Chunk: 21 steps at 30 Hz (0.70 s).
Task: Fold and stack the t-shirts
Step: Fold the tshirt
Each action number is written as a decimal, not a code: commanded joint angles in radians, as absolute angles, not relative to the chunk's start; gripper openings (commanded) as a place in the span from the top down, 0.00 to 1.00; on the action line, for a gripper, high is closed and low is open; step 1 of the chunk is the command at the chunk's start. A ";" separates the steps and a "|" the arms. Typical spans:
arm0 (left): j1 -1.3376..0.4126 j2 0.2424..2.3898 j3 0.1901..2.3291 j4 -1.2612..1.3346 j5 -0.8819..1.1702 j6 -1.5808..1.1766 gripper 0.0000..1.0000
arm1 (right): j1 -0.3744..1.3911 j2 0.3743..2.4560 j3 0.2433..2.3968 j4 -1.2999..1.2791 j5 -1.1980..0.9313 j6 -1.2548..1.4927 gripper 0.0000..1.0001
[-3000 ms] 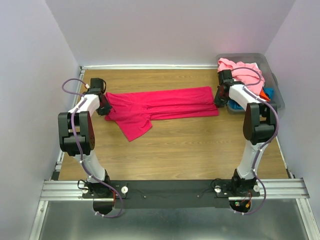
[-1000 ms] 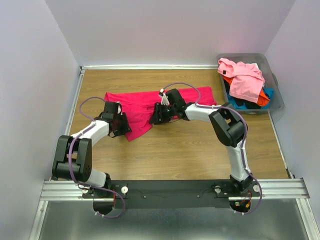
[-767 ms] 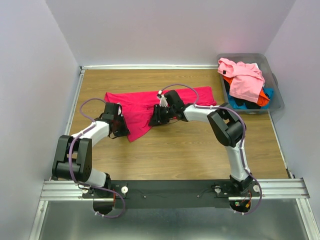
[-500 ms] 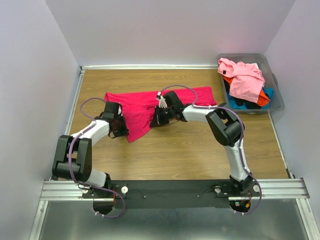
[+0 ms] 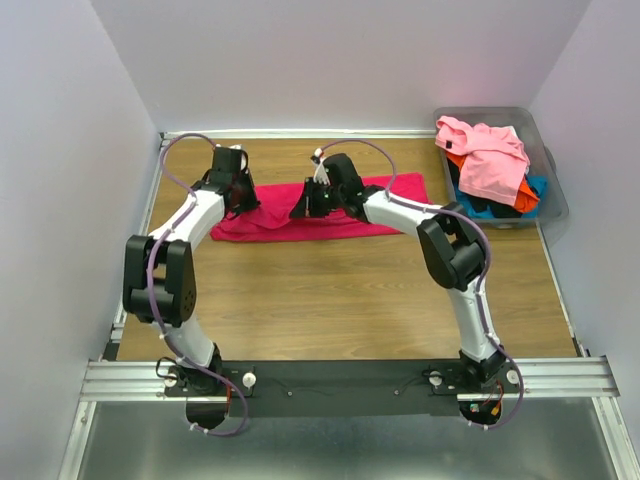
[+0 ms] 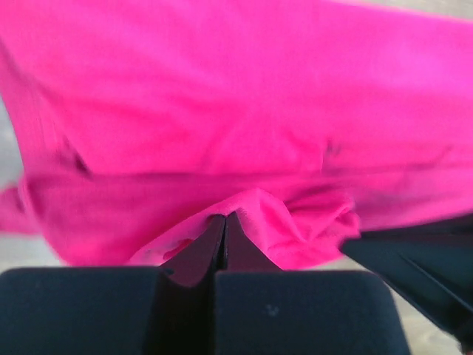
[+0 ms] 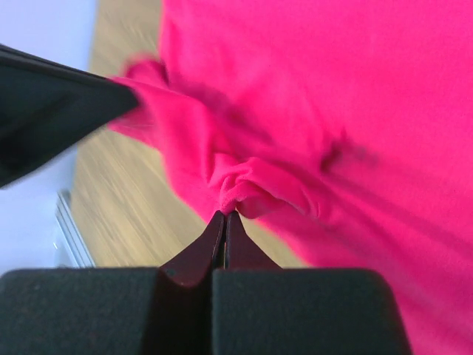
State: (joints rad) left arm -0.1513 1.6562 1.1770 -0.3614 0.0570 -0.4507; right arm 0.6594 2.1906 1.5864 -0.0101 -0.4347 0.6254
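A crimson-magenta t-shirt lies folded lengthways as a long strip across the far half of the wooden table. My left gripper is shut on a pinch of its cloth at the strip's left end. My right gripper is shut on a bunched fold of the same t-shirt near the strip's middle. In both wrist views the jaws are pressed together with magenta fabric caught at their tips. More t-shirts, a light pink one on top of orange, blue and black ones, are heaped in the bin.
A grey plastic bin stands at the far right corner of the table. Purple walls close in the left, back and right sides. Bare wood stretches between the shirt and the arms' bases.
Both grippers closed on the shirt's near flap and carried it away from me, over the rest of the shirt. The sleeve piece that hung toward the near side is now folded up into the strip.
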 commanded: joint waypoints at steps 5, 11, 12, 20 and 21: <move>-0.137 1.838 1.416 -0.354 -0.023 -0.387 1.00 | 0.581 2.335 1.787 -0.021 -0.408 0.672 0.99; -0.130 1.930 1.506 -0.304 -0.025 -0.385 1.00 | 0.554 2.424 1.870 -0.020 -0.416 0.680 0.99; -0.130 1.946 1.522 -0.287 -0.014 -0.382 1.00 | 0.551 2.428 1.873 -0.020 -0.411 0.680 0.99; -0.130 2.031 1.588 -0.230 0.071 -0.342 1.00 | 0.534 2.450 1.865 -0.018 -0.391 0.686 0.99; -0.130 2.043 1.597 -0.233 0.069 -0.342 1.00 | 0.534 2.451 1.868 -0.018 -0.393 0.686 0.99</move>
